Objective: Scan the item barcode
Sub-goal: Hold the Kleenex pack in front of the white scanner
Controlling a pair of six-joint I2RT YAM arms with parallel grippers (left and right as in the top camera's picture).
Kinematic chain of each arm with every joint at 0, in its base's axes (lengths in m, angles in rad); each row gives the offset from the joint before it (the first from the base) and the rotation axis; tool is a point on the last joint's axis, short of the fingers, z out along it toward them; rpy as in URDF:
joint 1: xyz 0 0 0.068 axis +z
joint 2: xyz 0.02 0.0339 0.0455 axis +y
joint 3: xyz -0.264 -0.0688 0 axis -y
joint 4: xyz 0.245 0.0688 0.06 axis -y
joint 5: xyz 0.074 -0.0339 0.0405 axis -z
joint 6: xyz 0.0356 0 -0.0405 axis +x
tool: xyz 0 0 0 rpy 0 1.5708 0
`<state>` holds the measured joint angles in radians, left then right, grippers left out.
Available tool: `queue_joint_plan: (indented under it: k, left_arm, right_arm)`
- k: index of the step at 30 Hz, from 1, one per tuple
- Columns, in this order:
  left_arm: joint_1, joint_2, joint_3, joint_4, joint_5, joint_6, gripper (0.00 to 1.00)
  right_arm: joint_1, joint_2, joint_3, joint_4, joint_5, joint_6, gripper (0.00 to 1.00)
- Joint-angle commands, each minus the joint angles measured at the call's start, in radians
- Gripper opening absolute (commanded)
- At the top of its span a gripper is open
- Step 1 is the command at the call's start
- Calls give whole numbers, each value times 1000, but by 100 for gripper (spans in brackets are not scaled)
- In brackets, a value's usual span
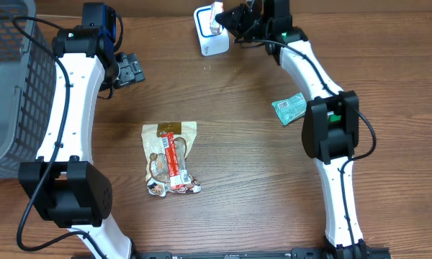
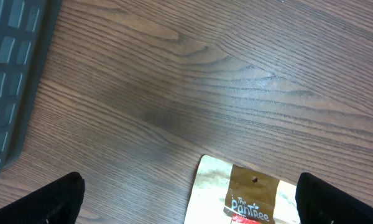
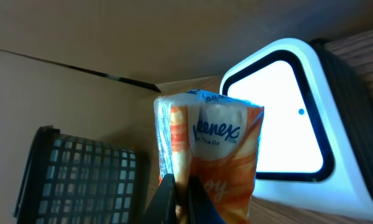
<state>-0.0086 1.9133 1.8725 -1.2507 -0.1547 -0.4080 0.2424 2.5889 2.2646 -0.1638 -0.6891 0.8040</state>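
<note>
My right gripper (image 3: 181, 202) is shut on an orange and white Kleenex tissue pack (image 3: 208, 143), pinching its lower edge. It holds the pack upright in front of the white barcode scanner (image 3: 280, 118), whose window glows bright. From overhead the pack (image 1: 216, 16) sits right at the scanner (image 1: 210, 42) at the table's far edge, with the right gripper (image 1: 234, 23) beside it. My left gripper (image 2: 189, 205) hangs open above the table, its black fingertips (image 2: 56, 199) wide apart, with the top of a snack bag (image 2: 245, 196) showing between them.
A snack bag (image 1: 171, 157) lies in the middle of the table. A small green packet (image 1: 289, 108) rests by the right arm. A grey mesh basket (image 1: 7, 86) stands at the left edge, also seen in the right wrist view as a dark basket (image 3: 81, 180).
</note>
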Motion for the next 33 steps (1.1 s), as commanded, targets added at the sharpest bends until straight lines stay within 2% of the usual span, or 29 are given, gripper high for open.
queue_joint_plan:
  k: [1,7,18,33]
  left_arm:
    - [2,-4,10,-2,-13,12,100]
    - [2,-4,10,-2,-13,12,99]
    - [2,-4,10,-2,-13,12,100]
    - [2,-4,10,-2,-13,12,100]
  right_arm:
    - [13,34,13,54,-8,134,4]
    - [25,39,13,67,60,135,4]
    - [27,39,13,66,60,131,4]
    - [24,39,13,92,-31,132,4]
